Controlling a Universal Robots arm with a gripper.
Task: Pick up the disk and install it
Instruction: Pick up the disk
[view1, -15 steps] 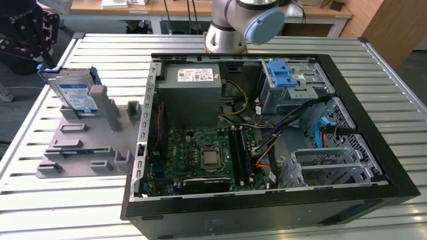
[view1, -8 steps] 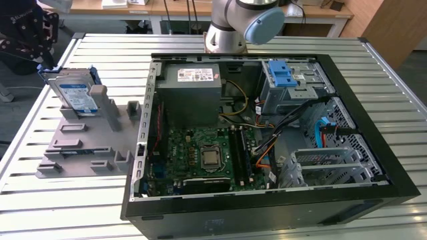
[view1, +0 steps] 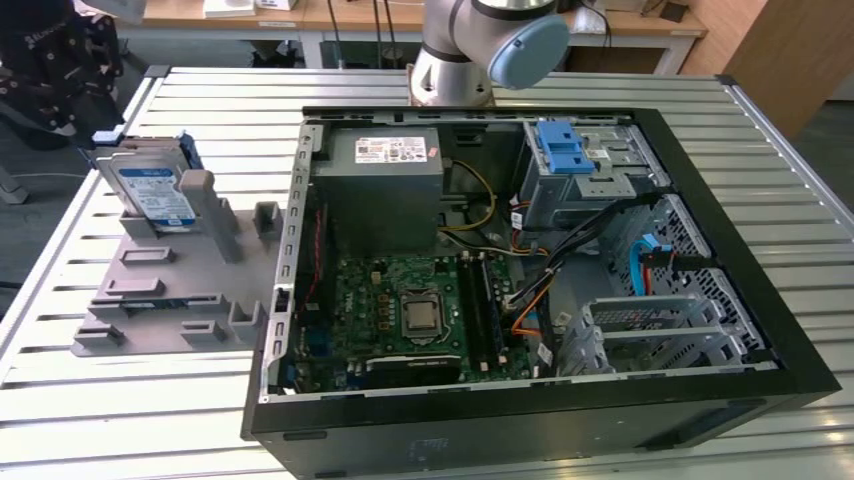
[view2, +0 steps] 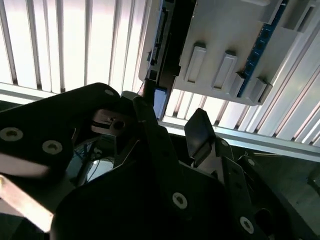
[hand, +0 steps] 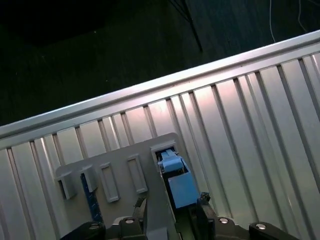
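The disk (view1: 150, 190) stands upright on its edge in a grey holder fixture (view1: 174, 290) on the slatted table, at the exterior view's left beside the open computer case (view1: 534, 290). It is silver with a white-and-blue label and a blue carrier frame. In the first wrist view the blue carrier end of the disk (hand: 176, 177) sticks out of the fixture (hand: 120, 165), and my gripper (hand: 172, 206) hangs over it, open, one black finger on each side and apart from it. In the second wrist view the gripper (view2: 171, 114) is spread in front of the disk's edge (view2: 156, 45).
The case holds a grey power supply (view1: 387, 185), a motherboard (view1: 414, 310) and a metal drive bay with a blue latch piece (view1: 567, 150). The arm's base (view1: 467, 40) stands behind the case. The table's edge (hand: 150, 95) runs close beyond the fixture, with dark floor past it.
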